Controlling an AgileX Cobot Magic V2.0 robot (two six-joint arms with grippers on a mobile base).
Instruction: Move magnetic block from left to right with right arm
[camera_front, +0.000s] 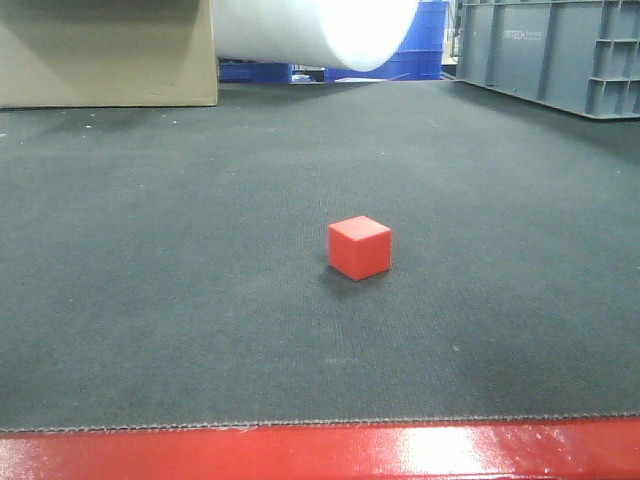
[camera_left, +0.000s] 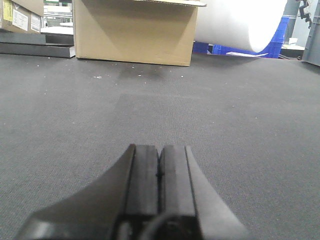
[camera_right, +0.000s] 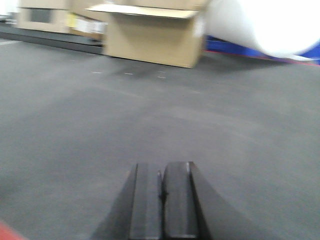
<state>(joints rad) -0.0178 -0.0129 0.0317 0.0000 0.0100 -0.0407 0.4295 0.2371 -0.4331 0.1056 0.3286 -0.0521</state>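
The magnetic block (camera_front: 359, 247) rests alone on the dark mat (camera_front: 150, 300), near the centre of the front view, with no arm touching it. The left gripper (camera_left: 159, 167) and the right gripper (camera_right: 161, 185) each appear in their own wrist views with fingers pressed together, holding nothing — both well above bare mat. A cardboard box (camera_left: 132, 31) and a white roll (camera_front: 310, 30) stand at the far edge; the right wrist view is blurred.

My right wrist view is motion-blurred, smearing the far brown cardboard box (camera_right: 152, 37) and its labels. The big white cylindrical roll (camera_front: 310, 30) and grey plastic crate (camera_front: 550, 50) run off the front view's top edge.
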